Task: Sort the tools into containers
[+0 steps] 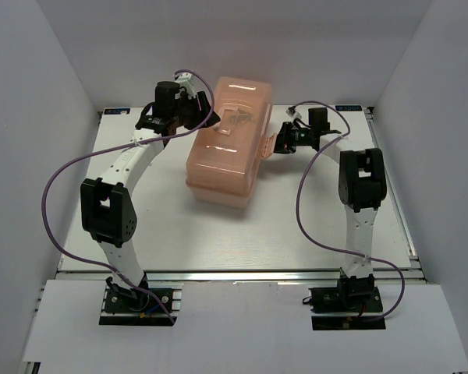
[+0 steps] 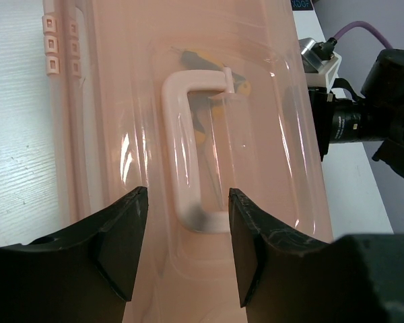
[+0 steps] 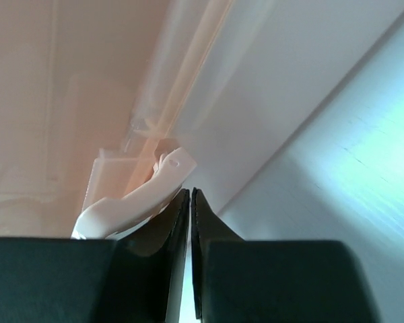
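Note:
The salmon-pink toolbox [image 1: 226, 148] stands closed in the middle of the table, its translucent lid [image 2: 269, 161] down. Through the lid, tools with yellow-and-black handles [image 2: 200, 64] show dimly under the white carry handle [image 2: 182, 134]. My left gripper [image 2: 187, 195] hangs open just above the lid at the box's far left end, its jaws either side of the handle's near end and apart from it. My right gripper [image 3: 190, 193] is shut with nothing between its fingers. It sits at the box's right side, with the pale latch [image 3: 158, 182] lying against the outside of its left finger.
The white table [image 1: 296, 226] is boxed in by grey walls on the left, the right and the back. Purple cables [image 1: 58, 179] loop off both arms. The right arm's wrist and camera [image 2: 363, 114] stand close beside the box. The lid's hinge tabs [image 2: 50, 44] are on the box's left edge.

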Robot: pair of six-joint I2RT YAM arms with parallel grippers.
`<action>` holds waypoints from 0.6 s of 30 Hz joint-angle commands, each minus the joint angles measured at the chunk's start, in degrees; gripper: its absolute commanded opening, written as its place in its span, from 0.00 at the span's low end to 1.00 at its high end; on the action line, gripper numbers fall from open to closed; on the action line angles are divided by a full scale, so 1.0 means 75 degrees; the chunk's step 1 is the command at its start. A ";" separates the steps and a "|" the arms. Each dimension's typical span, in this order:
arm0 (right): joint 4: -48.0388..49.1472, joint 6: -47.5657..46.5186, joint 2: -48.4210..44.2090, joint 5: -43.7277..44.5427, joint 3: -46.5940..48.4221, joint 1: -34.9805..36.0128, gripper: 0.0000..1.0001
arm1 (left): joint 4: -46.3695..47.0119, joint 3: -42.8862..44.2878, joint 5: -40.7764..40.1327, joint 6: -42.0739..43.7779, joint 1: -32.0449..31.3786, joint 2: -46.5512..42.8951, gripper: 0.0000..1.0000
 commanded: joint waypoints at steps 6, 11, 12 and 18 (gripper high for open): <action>-0.1609 -0.1777 -0.0950 0.1437 0.0809 0.0423 0.08 | -0.0551 -0.0227 0.0355 0.0021 -0.0104 0.0298 0.61; -0.2230 -0.2224 -0.1102 0.2129 0.1102 0.0599 0.07 | -0.0457 -0.0274 0.0402 0.0021 -0.0116 0.0310 0.61; -0.2325 -0.2283 -0.1114 0.2188 0.1137 0.0600 0.06 | -0.0445 -0.0274 0.0414 0.0021 -0.0104 0.0310 0.61; -0.2677 -0.2436 -0.1196 0.2341 0.1196 0.0635 0.05 | -0.0375 -0.0379 0.0425 0.0033 -0.0116 0.0275 0.61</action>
